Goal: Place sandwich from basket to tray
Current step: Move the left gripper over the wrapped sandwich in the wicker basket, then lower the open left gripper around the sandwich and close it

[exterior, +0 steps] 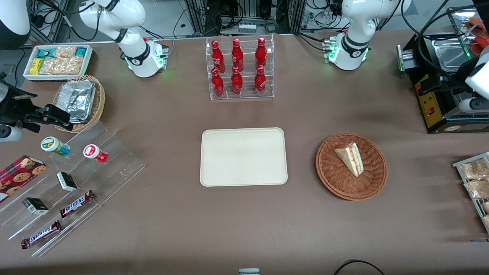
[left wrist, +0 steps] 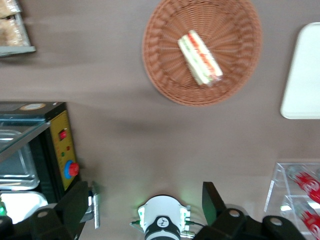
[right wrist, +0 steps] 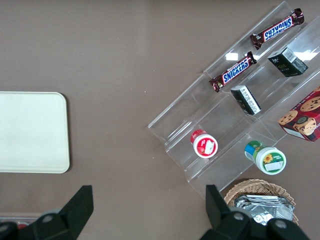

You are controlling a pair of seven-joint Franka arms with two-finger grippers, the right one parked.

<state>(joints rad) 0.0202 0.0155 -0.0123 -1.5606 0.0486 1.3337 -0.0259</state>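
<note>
The sandwich, a pale wedge with a red and green filling stripe, lies in the round reddish-brown basket. The cream-white tray lies flat and bare beside the basket, toward the parked arm's end. My left gripper hangs high over the table, farther from the front camera than the basket, near its own arm base. It is open, its dark fingers wide apart with nothing between them.
A black machine stands at the working arm's end. A clear rack of red bottles stands farther back than the tray. A wire rack of packets lies near the basket. Acrylic snack steps and a tan basket sit at the parked arm's end.
</note>
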